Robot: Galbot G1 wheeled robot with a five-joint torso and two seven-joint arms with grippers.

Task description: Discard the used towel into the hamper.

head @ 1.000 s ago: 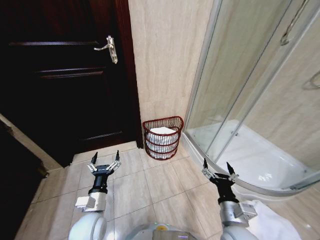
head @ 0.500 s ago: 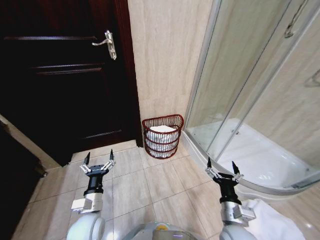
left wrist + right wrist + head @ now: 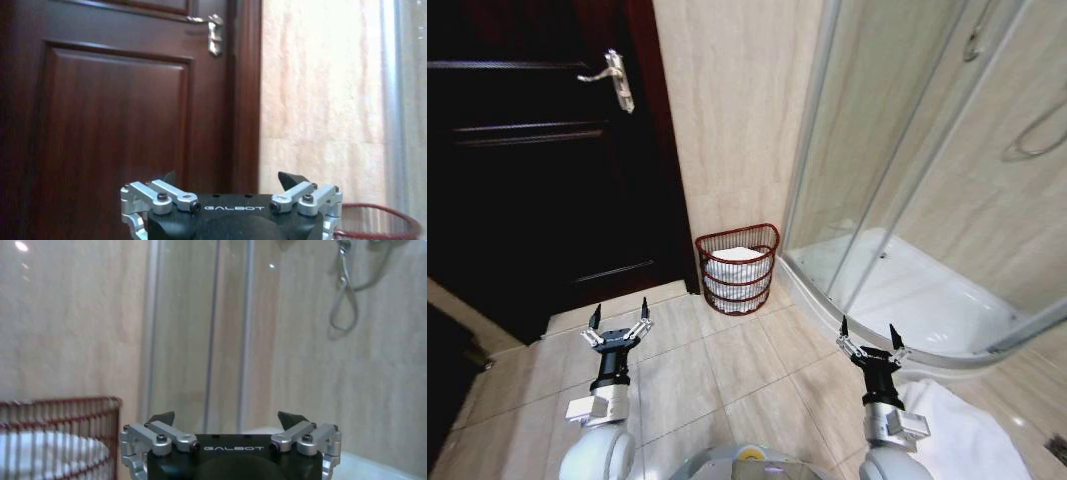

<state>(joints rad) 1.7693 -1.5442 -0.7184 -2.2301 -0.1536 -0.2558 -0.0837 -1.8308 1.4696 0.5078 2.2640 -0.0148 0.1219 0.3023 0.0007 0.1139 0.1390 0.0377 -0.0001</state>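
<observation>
Nearest you, a white towel (image 3: 957,435) lies crumpled on the tile floor (image 3: 747,365) at the near right, just beside the right arm's base. Your left gripper (image 3: 619,318) hangs over the floor at near left, fingers spread apart, nothing between them. Your right gripper (image 3: 868,338) hangs at near right, fingers likewise spread and empty, close to the curved shower base (image 3: 907,330). Both point away from you, toward the far wall.

Farther out, between the two grippers and well beyond them, the hamper (image 3: 737,270) stands on the floor against the beige wall (image 3: 727,120). It sits upright, just right of the door frame and just left of the shower base. White cloth (image 3: 739,262) fills it to about the rim. Neither gripper touches it.

Far left: dark wooden door (image 3: 527,170), shut, with a silver handle (image 3: 610,75). Far right: glass shower enclosure (image 3: 907,150) with a hose (image 3: 1027,130) hanging on the tiled wall inside.

Left wrist view: left gripper (image 3: 230,181) spread wide, door (image 3: 113,115) and handle (image 3: 212,31) ahead, hamper rim (image 3: 380,225) off to one side. Right wrist view: right gripper (image 3: 227,420) spread wide, hamper (image 3: 60,435) with white cloth (image 3: 47,452) inside it at one side, shower glass (image 3: 200,330) and hose (image 3: 343,295) ahead.
</observation>
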